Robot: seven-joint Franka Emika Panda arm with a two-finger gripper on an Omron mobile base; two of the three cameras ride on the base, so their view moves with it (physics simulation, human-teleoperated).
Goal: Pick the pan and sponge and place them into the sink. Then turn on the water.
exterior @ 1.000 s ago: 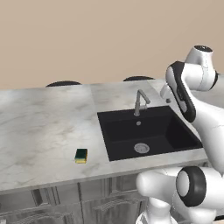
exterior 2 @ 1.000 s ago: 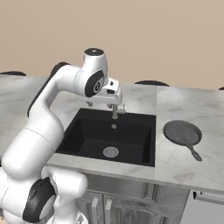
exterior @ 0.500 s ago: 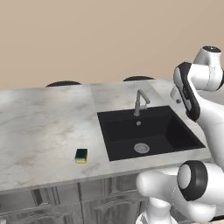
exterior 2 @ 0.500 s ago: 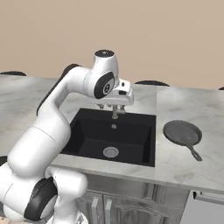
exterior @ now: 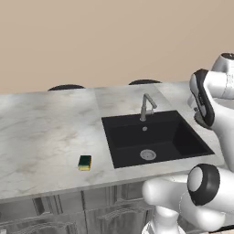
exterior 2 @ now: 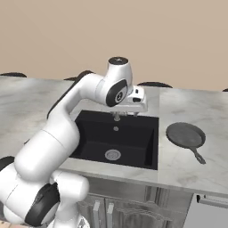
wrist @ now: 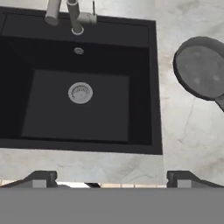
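Above the back edge of the sink (exterior 2: 89, 133), your gripper (exterior 2: 126, 115) hangs empty with jaws wide apart, probably for the pan (exterior 2: 185, 134) on the counter's right side, while the sponge (exterior: 84, 162) waits near the front edge.

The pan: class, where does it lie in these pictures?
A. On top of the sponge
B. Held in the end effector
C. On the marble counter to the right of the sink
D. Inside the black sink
C: the pan rests flat on the counter to the right of the sink, whose basin holds nothing but its drain.
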